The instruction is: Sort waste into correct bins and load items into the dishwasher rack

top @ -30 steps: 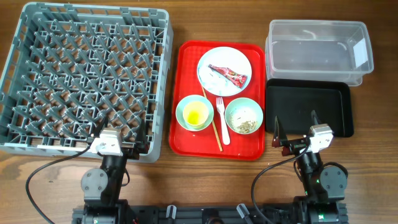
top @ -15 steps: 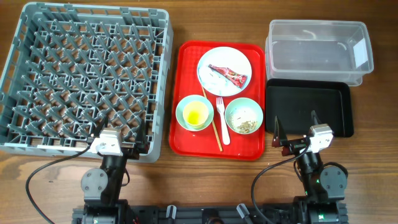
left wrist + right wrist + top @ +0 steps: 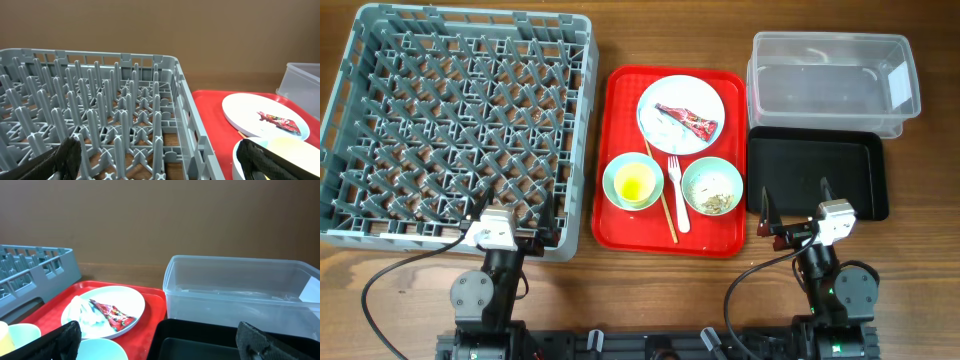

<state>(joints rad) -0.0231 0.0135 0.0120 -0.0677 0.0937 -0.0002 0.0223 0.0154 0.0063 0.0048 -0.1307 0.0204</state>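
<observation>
We have everything left to do: our left gripper (image 3: 515, 215) and right gripper (image 3: 794, 208) are spread wide, rack (image 3: 470, 12) and tub (image 3: 830, 38) empty.

1. Large red rectangular plastic serving tray (image 3: 620, 232): lies flat near the middle of the surface, raised rim all round.
2. Brown wood-grain surface (image 3: 920, 290): planks run left to right.
3. Plain brown wall (image 3: 150, 25): behind the surface, seen in both wrist views.

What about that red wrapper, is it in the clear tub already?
No, the red wrapper lies on the white plate on the red tray, outside the clear tub.
</observation>
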